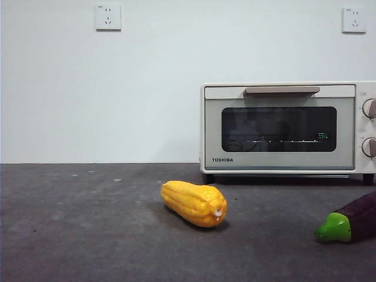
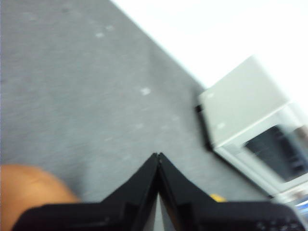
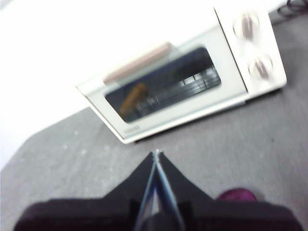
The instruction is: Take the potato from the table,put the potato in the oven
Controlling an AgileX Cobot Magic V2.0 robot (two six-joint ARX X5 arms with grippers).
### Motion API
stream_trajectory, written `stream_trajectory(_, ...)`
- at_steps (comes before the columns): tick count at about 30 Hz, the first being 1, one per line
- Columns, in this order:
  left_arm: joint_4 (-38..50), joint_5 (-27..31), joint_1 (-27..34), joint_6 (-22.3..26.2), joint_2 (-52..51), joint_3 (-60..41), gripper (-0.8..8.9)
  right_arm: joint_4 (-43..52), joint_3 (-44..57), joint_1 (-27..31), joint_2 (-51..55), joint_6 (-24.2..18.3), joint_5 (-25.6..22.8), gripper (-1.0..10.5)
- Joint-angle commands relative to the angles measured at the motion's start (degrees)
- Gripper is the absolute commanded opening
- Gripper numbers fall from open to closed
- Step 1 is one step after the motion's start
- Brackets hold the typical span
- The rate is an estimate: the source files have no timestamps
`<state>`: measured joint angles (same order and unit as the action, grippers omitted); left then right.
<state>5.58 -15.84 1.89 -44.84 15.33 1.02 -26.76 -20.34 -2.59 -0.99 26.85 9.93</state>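
Observation:
The potato (image 2: 29,192) shows only in the left wrist view, as a blurred orange-brown rounded lump on the table (image 2: 72,96), off to one side of my left gripper (image 2: 158,155). That gripper is shut, holds nothing and hangs above the table. The cream TOSHIBA oven (image 1: 282,126) stands at the back right with its glass door closed. My right gripper (image 3: 157,153) is also shut and empty, and faces the oven (image 3: 192,77) front from above the table. Neither arm appears in the front view, and the potato is out of that view.
A yellow ridged cob (image 1: 195,203) lies mid-table in front of the oven. A purple eggplant with a green cap (image 1: 349,222) lies at the right edge, and its purple tip (image 3: 236,195) shows beside my right gripper. A white wall with sockets stands behind.

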Motion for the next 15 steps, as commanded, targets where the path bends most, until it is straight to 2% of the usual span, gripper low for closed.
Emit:
stream_trajectory(1,1.9,-1.1,0.2,-8.3,1.5,0.6,-0.05,-1.4,-2.4,0.0,-1.3,0.2,0.2,0.0)
stream_trajectory(5,1.4,-3.0,0.0,-9.0,5.0,4.0,-0.05,-4.7,-6.1,0.0,-4.8,-0.5,0.2,0.0)
stream_trajectory(8,1.4,-4.1,0.0,-7.8,8.9,8.2,-0.05,-5.9,-8.9,0.0,-8.7,-3.1,0.2,0.0)
stream_trajectory(11,1.4,-4.1,-0.2,-2.8,14.1,13.4,-0.05,-6.6,-11.9,0.0,-13.5,-5.8,0.2,0.0)
stream_trajectory(15,1.4,-4.7,-1.1,3.0,22.6,20.8,-0.05,-7.9,-16.0,0.0,-19.2,-6.2,0.1,0.0)
